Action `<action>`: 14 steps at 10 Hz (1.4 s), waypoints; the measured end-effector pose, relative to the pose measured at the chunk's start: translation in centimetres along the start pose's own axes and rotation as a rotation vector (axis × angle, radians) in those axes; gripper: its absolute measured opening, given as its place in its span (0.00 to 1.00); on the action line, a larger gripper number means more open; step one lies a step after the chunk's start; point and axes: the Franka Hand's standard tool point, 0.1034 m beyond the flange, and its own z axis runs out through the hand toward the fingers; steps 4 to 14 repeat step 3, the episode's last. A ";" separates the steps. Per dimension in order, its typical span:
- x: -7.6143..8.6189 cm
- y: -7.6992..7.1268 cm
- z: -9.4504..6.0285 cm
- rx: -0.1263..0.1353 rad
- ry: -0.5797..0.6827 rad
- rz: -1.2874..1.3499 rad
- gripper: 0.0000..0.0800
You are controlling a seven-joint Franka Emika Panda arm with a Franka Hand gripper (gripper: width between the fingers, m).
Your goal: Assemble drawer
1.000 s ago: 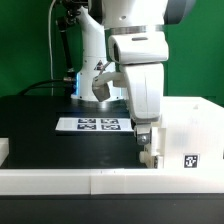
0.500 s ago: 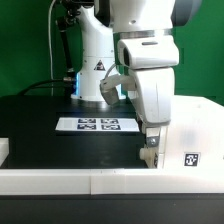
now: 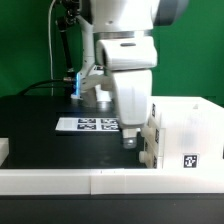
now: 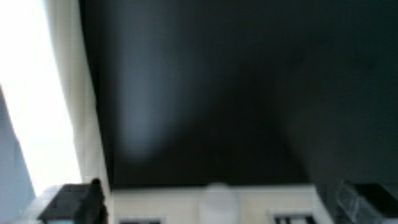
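The white boxy drawer housing (image 3: 186,136) stands at the exterior view's right and carries a black-and-white tag (image 3: 189,159) on its front. My gripper (image 3: 130,141) hangs just to the left of the housing's side, low over the black table, and holds nothing. In the blurred wrist view the gripper (image 4: 217,206) is open, with its dark fingers (image 4: 71,204) far apart. A blurred white surface (image 4: 214,198) lies between them, and a white face (image 4: 29,110) runs along one edge. No tray is in view.
The marker board (image 3: 96,125) lies flat on the table behind the gripper. A long low white rail (image 3: 90,181) runs along the front. A small white part (image 3: 4,150) sits at the far left edge. The robot's base (image 3: 98,60) stands behind.
The arm has swung toward the exterior view's left. The gripper has come away from the housing's side.
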 end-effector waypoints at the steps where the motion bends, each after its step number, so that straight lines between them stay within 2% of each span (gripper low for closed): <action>1: -1.8 0.1 -0.5 -0.024 -0.005 0.027 0.81; 2: -2.3 0.0 -0.8 -0.045 -0.006 0.042 0.81; 14: -2.2 0.0 -0.6 -0.042 -0.005 0.039 0.81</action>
